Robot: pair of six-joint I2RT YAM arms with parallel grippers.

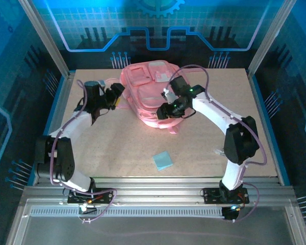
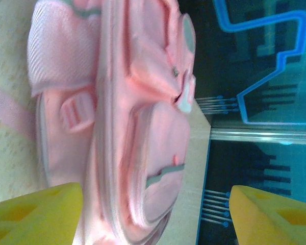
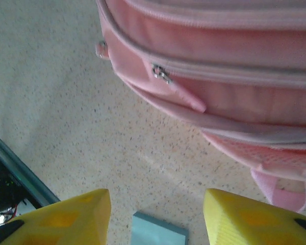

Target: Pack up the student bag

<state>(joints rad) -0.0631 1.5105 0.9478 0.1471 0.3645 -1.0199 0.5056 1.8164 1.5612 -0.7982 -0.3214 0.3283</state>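
Note:
The student bag (image 1: 148, 87) is a big soft pink backpack lying flat at the back middle of the table. My left gripper (image 1: 116, 96) is at its left edge, open; in the left wrist view the bag (image 2: 143, 117) lies just ahead of the spread yellow fingers (image 2: 35, 214), and the left gripper (image 2: 158, 222) holds nothing. My right gripper (image 1: 164, 110) hovers over the bag's near edge. In the right wrist view the right gripper (image 3: 158, 219) stands open above bare table, with the bag (image 3: 219, 51) and a zipper pull (image 3: 161, 73) beyond it.
A small teal pad (image 1: 163, 161) lies flat on the table (image 1: 117, 148) toward the front middle; the teal pad (image 3: 158, 233) also shows between the right fingers, below them. A pink strap loop (image 3: 283, 189) trails from the bag. Metal posts and blue walls enclose the table.

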